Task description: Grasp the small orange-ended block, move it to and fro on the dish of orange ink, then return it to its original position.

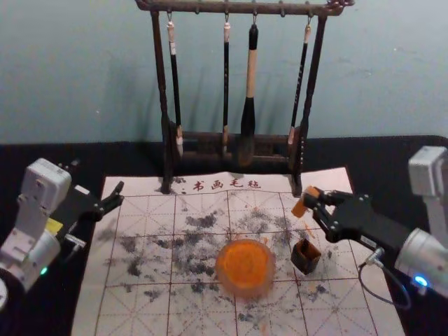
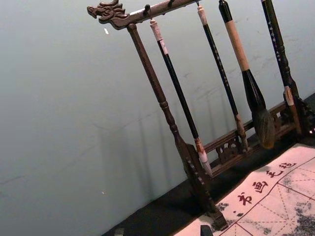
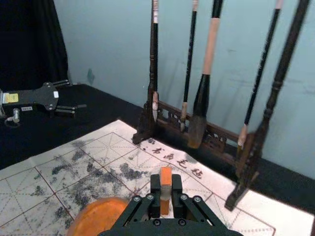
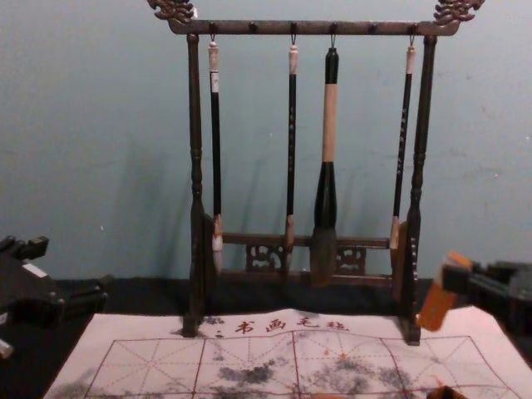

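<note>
The left gripper (image 1: 99,176) stood spread at left. Over the dish (image 1: 243,292), near centre, light, level strokes would likely have served best; far right, the right gripper (image 1: 308,200) pinched the tilted block (image 1: 299,209) aloft.

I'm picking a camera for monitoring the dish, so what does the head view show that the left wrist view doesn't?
Head view: the dish with orange ink, the square dark pot beside it, and the right end effector, closed on the orange-ended block above the mat's right part.

Left wrist view: the full dragon-head carving on the rack's left end.

Both: the rack, its four hanging brushes, the mat with printed characters, and the open left end effector.
</note>
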Controlling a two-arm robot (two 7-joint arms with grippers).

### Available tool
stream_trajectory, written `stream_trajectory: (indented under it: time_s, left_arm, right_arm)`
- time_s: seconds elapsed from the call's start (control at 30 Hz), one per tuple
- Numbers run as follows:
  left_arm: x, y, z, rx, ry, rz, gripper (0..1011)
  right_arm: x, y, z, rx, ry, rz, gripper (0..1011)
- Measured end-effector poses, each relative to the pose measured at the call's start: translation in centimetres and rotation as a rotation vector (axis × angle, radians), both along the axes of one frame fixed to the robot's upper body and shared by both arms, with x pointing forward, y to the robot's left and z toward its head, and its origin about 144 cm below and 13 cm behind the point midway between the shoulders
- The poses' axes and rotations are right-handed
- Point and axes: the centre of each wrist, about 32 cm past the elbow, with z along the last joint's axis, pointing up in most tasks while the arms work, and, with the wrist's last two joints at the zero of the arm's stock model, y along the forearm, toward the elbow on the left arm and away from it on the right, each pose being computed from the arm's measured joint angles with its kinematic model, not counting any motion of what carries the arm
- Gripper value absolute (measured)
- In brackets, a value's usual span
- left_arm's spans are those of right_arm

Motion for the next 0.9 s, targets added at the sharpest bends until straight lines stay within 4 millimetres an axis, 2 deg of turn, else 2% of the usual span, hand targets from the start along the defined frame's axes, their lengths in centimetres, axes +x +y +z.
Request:
stream_trajectory:
  time_s: [0.3, 0.9]
  left_arm:
    - [0.0, 0.0, 0.0, 0.0, 0.0, 0.0, 1001]
    - [0.0, 0.0, 0.0, 0.0, 0.0, 0.0, 1001]
  right_arm:
    - [1.0, 2.0, 1.3, -0.069, 0.014, 0.054, 81]
    - [0.4, 4.8, 0.2, -0.187, 0.067, 0.17, 81]
